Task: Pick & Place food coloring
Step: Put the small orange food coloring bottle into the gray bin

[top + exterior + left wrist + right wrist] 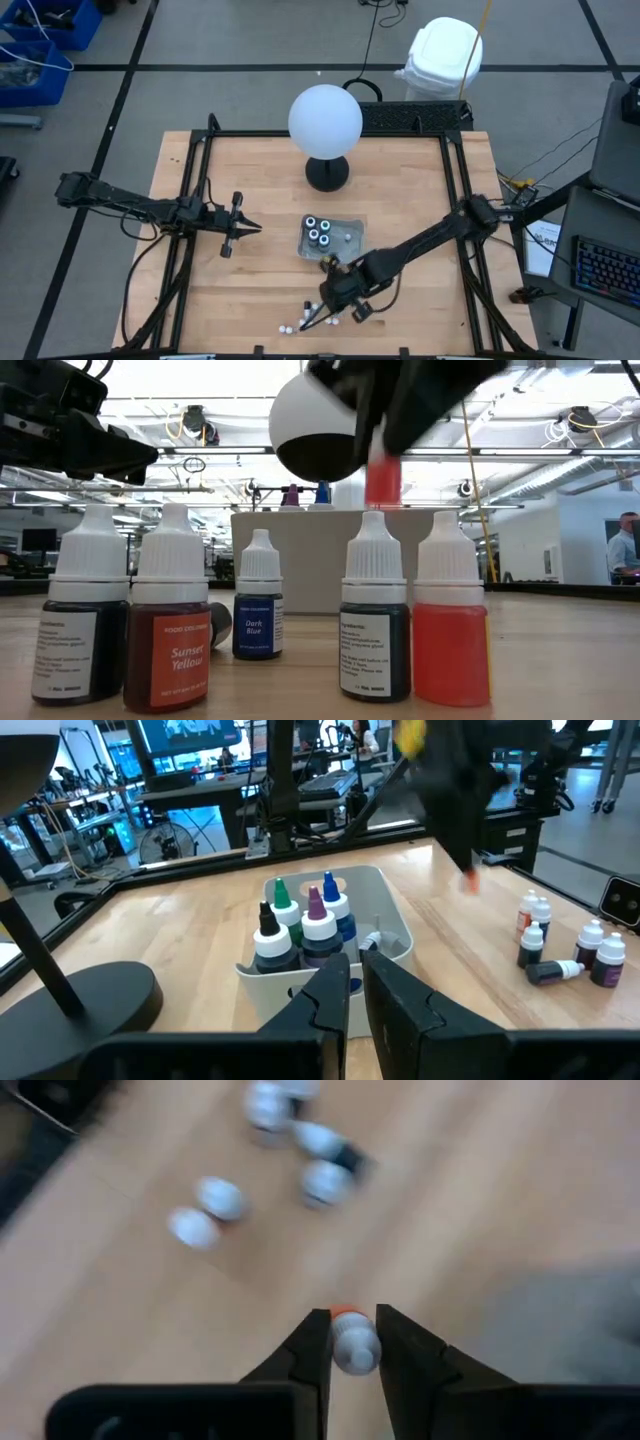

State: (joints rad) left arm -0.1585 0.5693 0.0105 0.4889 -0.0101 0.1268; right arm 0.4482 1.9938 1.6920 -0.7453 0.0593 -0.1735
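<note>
Right wrist view puts the right gripper (pixel 352 1342) above the wooden table (pixel 480 1200), its 2 dark fingers (pixel 312 1342) pinched on a small orange bottle (pixel 352 1342) with a white cap, lifted clear of the boards. Below it lie the loose bottles (pixel 300 1150), blurred white caps scattered on the wood.

From overhead, that gripper (pixel 330 290) hangs between the clear tray (pixel 345 232) and the loose bottles (pixel 305 318) near the table's front edge. Inside the tray stand 4 dark round bottles (pixel 318 230) with pale tops, and a smaller white-capped one lies beside them.

At table height, 5 bottles stand in a row close to the lens: a dark one (pixel 85 630), one labelled Sunset Yellow (pixel 172 630), a smaller Dark Blue (pixel 258 610) set farther back, another dark one (pixel 373 625) and a red one (pixel 450 625). The held bottle (pixel 382 478) shows as a red blur above them.

The left gripper (pixel 240 228) waits left of the tray, fingers (pixel 335 1005) drawn nearly together on nothing.

Behind the tray rises a white globe (pixel 325 118) on a black base (pixel 327 172). A black frame (pixel 330 132) edges the pale plank table. Beyond it the grey floor holds a white bin (pixel 443 58) and blue crates (pixel 40 45), and a keyboard (pixel 605 270) sits on a dark desk. The room behind is a bright workshop with ceiling lights, benches and a person (pixel 625 545) seated at the far right.
</note>
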